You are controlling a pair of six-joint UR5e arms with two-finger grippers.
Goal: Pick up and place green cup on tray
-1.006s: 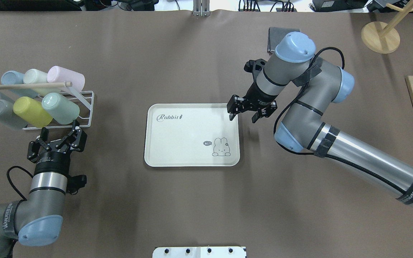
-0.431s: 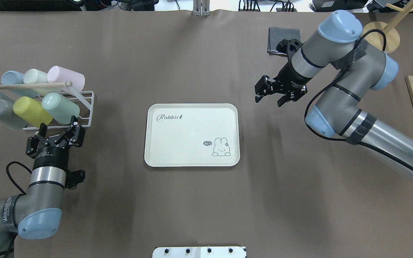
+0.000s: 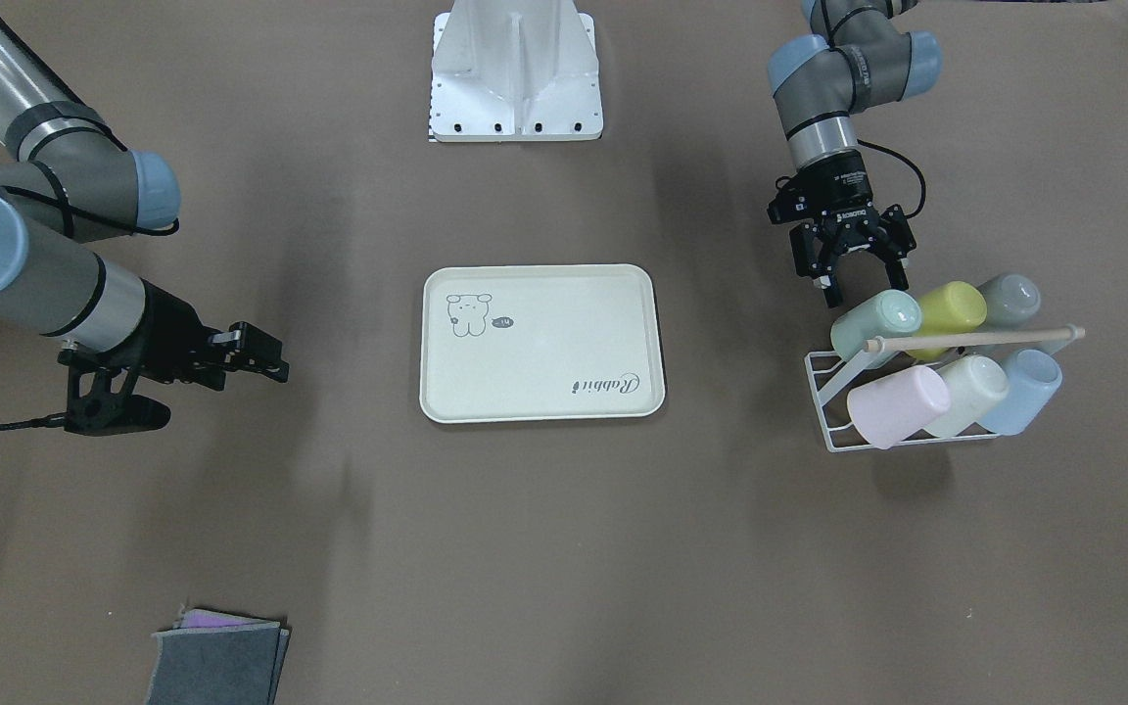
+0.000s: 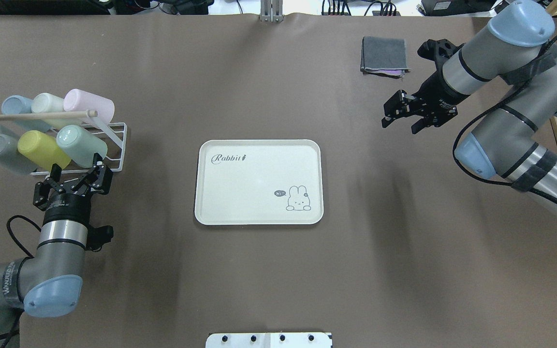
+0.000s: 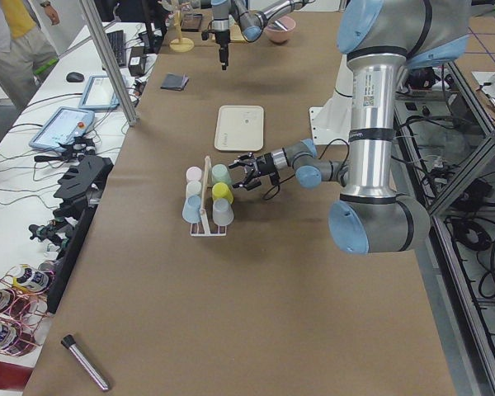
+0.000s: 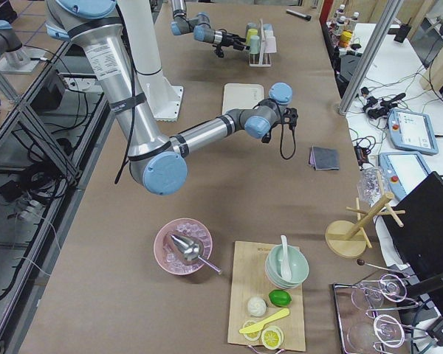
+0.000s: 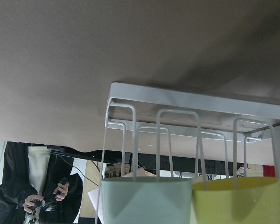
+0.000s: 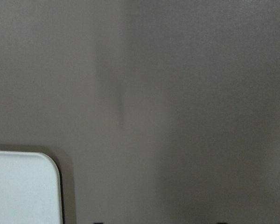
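Observation:
The green cup (image 4: 81, 145) lies tilted on the front row of a white wire rack (image 4: 116, 145), at its right end, beside a yellow-green cup (image 4: 41, 149). It also shows in the front view (image 3: 875, 321) and the left wrist view (image 7: 144, 200). My left gripper (image 4: 76, 173) is open and empty, just in front of the green cup, and also shows in the front view (image 3: 848, 289). The cream tray (image 4: 254, 188) lies empty at the table's middle. My right gripper (image 4: 399, 126) is open and empty, far to the right of and beyond the tray.
The rack also holds grey (image 4: 0, 152), pink (image 4: 90, 105), cream (image 4: 49, 104) and blue (image 4: 15, 106) cups under a wooden dowel (image 4: 36, 116). A folded grey cloth (image 4: 384, 54) lies at the far right, near the right arm.
My right gripper has swung from the tray's far right corner to the right and further back. My left gripper has barely moved at the rack, close to the green cup.

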